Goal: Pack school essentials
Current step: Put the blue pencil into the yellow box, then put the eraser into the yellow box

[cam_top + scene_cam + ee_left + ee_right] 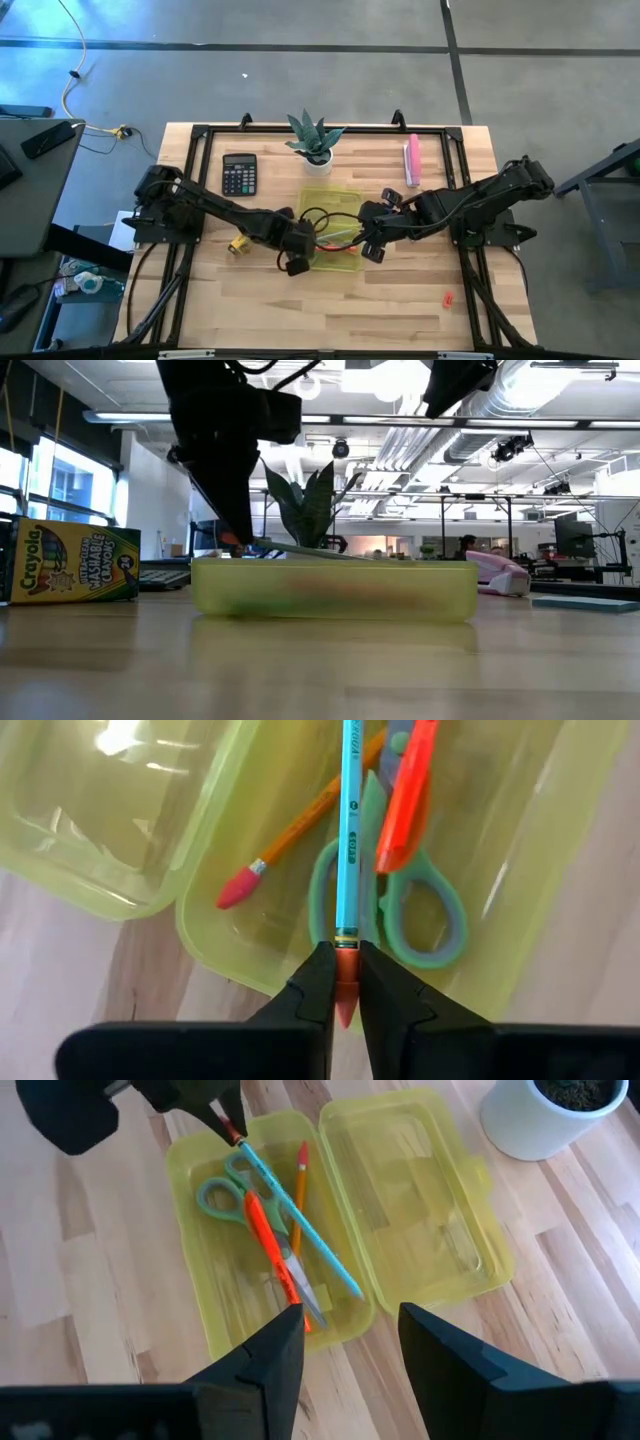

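left gripper (343, 982): fingers clamped on eraser end of blue pencil (348, 840), slanting over open yellow case (225, 1330). case holds scissors (225, 1190), orange pen (270, 1250), wooden pencil (298, 1195). right gripper (350, 1342): spread, holding nothing, above case edge. risk: pencil tip lands on hinge ridge, rolls out on release.

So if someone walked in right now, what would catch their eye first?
Probably the translucent yellow case lying open mid-table, and the left gripper pinching a light-blue pencil by its eraser end over the green-handled scissors inside. The right gripper hovers open nearby.
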Robot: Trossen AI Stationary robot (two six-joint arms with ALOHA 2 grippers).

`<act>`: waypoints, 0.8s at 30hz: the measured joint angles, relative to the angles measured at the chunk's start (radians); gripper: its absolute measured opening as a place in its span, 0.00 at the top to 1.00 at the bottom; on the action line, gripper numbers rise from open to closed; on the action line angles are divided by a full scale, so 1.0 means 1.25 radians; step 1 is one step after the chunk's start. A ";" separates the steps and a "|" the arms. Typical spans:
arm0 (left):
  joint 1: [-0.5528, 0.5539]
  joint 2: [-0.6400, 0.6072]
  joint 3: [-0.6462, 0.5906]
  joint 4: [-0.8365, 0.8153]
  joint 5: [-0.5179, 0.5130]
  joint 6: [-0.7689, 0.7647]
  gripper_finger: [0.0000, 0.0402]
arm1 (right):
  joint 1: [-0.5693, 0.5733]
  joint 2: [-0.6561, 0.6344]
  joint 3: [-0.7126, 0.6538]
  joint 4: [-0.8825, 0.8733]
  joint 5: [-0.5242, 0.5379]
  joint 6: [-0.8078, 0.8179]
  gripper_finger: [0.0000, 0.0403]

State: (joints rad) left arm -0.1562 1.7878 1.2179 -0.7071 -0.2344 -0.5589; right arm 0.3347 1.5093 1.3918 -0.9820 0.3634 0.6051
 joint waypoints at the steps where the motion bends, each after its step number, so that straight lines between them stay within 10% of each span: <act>1: 0.002 0.000 0.000 0.000 0.000 -0.003 0.93 | 0.000 0.000 0.000 -0.004 0.000 0.001 0.62; 24: 0.010 -0.023 0.001 -0.001 0.047 0.143 0.65 | 0.084 0.000 0.000 -0.030 0.000 0.020 0.62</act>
State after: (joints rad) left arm -0.1440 1.7594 1.2190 -0.7089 -0.1757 -0.3797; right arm 0.4401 1.5093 1.3918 -1.0191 0.3634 0.6297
